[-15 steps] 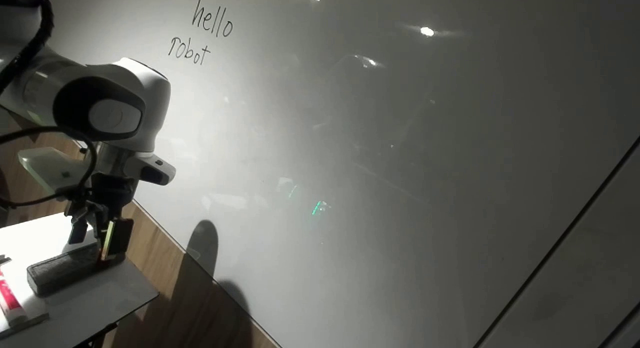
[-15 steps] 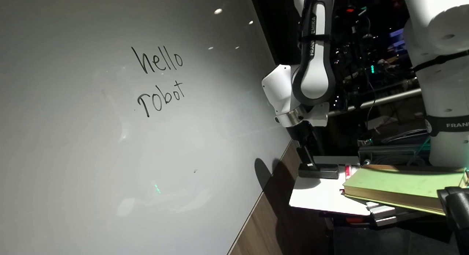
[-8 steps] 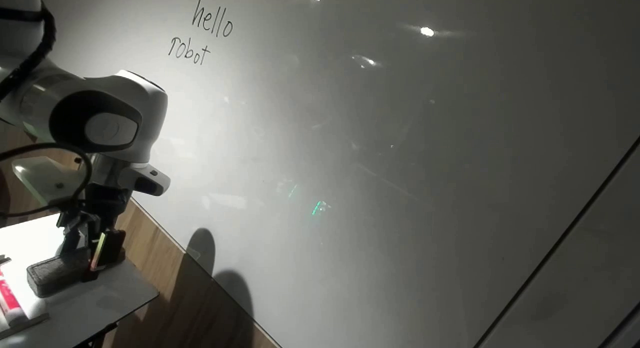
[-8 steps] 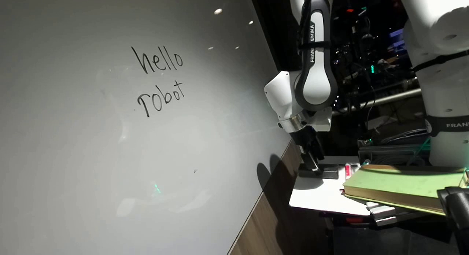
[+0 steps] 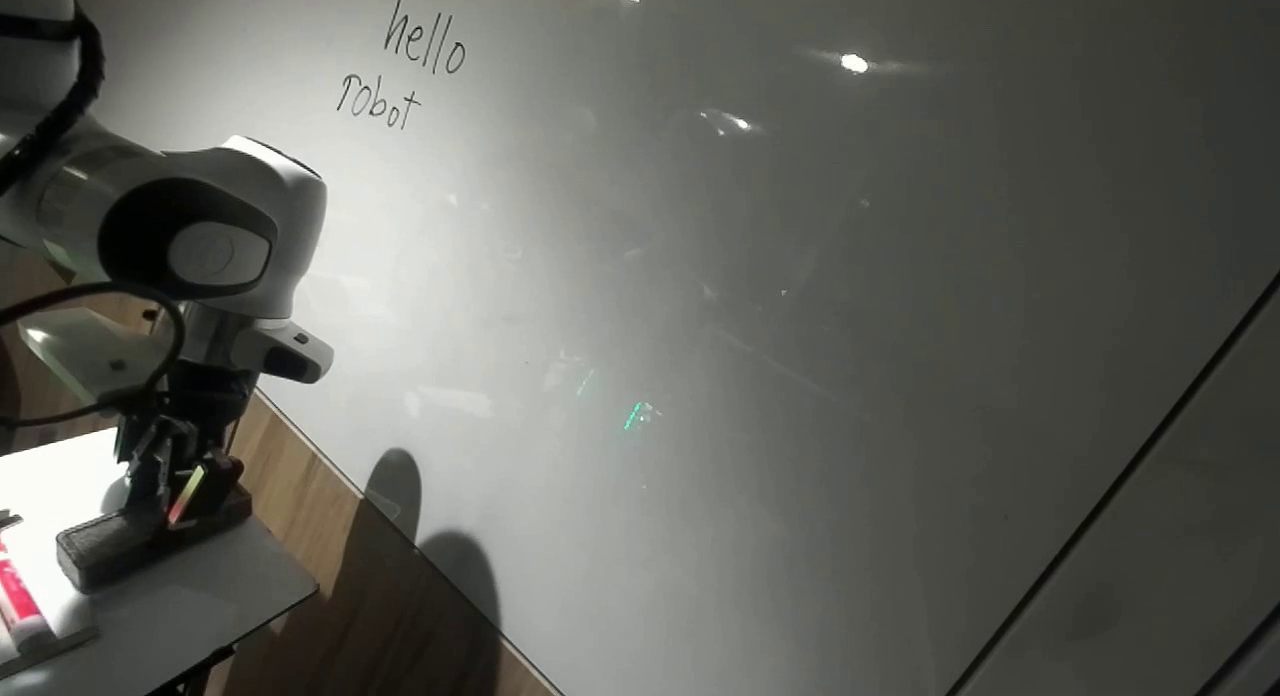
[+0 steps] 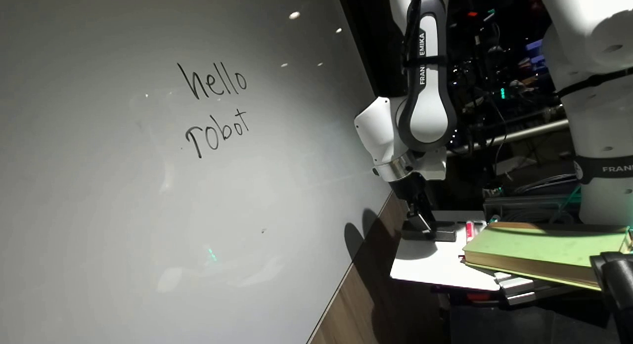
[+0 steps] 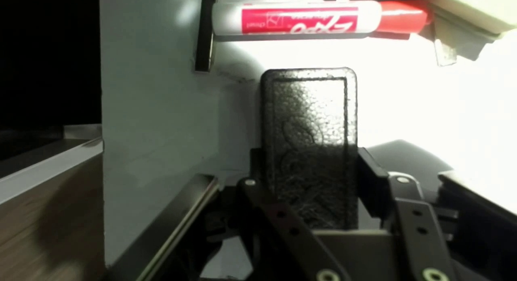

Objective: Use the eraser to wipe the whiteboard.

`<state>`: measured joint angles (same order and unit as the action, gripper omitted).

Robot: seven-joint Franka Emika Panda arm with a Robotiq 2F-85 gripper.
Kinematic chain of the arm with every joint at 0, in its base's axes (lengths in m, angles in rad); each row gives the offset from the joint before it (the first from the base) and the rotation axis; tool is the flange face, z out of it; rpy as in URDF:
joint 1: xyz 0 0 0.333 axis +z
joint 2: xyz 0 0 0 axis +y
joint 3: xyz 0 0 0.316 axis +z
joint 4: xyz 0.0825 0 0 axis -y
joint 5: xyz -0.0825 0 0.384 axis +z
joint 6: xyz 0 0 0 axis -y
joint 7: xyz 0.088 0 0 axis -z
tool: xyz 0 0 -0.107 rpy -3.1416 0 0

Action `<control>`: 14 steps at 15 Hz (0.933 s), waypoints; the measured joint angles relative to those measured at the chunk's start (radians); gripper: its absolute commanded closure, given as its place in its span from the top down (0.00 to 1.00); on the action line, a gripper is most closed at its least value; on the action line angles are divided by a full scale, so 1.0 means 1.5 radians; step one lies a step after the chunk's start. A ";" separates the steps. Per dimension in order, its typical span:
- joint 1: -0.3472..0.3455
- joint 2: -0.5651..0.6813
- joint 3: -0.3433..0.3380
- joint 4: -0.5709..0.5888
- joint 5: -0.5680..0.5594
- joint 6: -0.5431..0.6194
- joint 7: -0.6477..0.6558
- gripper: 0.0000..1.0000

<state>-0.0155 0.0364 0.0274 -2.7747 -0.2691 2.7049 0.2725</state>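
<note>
Gripper (image 7: 311, 166) is pinching the eraser (image 7: 310, 127), which is lying flat on the tabletop (image 7: 161, 91).
Risk: grip is looking off-centre, away from the marker (image 7: 297, 19) at 12 o'clock in the wrist view; wiping drag could be twisting the eraser loose against the whiteboard (image 6: 173, 195), toward 10 o'clock in an exterior view. Fingers (image 7: 371, 180), eraser-width apart, are touching its long sides at 9 and 3.

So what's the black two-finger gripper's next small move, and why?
Probably a short straight lift: the black two-finger gripper appears closed on both long sides of the dark grey oblong eraser, which seems to rest on the flat white tabletop, while the black handwriting "hello robot" is legible on the large glossy grey-white whiteboard.
</note>
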 measured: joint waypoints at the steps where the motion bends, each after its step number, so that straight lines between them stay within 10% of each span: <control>1: 0.010 -0.001 0.004 0.002 0.000 0.000 0.007 0.30; 14: 0.153 -0.028 0.124 0.009 0.031 -0.008 0.168 0.30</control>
<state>0.2135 -0.0054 0.2131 -2.7607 -0.2223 2.6930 0.5245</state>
